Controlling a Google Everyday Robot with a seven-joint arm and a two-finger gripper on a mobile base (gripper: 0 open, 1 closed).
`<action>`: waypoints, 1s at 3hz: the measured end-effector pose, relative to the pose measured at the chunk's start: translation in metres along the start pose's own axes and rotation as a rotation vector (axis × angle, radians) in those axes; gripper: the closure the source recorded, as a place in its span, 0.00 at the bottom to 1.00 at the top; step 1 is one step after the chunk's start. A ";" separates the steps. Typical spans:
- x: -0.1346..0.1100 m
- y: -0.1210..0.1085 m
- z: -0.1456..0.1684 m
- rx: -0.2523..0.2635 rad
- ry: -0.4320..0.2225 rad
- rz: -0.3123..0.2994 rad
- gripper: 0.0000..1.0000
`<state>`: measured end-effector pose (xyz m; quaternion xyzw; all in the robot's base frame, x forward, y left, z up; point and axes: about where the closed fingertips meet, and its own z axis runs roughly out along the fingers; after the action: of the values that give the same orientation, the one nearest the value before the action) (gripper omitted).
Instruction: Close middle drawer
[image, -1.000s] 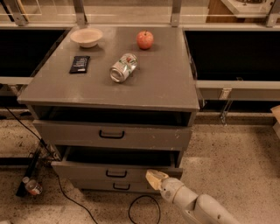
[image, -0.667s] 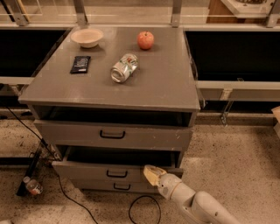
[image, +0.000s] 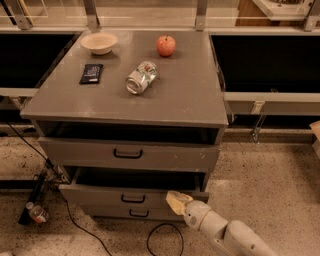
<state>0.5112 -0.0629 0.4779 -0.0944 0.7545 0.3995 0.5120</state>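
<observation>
The middle drawer (image: 100, 194) of the grey cabinet stands pulled out, its dark inside showing above a low front panel with a small black bar handle (image: 133, 199). My gripper (image: 176, 201) comes in from the lower right on a white arm. Its cream fingertips are shut together and rest against the right end of the middle drawer's front panel, right of the handle. It holds nothing.
The taller top drawer (image: 127, 154) sits above and the bottom drawer front (image: 138, 213) below. On the cabinet top (image: 190, 95) lie a bowl (image: 99, 42), an apple (image: 166, 45), a can (image: 141, 77) and a black packet (image: 92, 73). A cable (image: 160, 240) and a bottle (image: 37, 213) lie on the floor.
My gripper has edged slightly up and in against the middle drawer's front. The drawer has hardly moved.
</observation>
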 end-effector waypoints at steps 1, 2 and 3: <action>0.042 -0.025 -0.011 0.039 0.046 0.025 1.00; 0.042 -0.027 -0.007 0.045 0.043 0.025 1.00; 0.038 -0.039 0.013 0.071 0.025 0.019 1.00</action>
<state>0.5246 -0.0696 0.4242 -0.0740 0.7754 0.3763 0.5017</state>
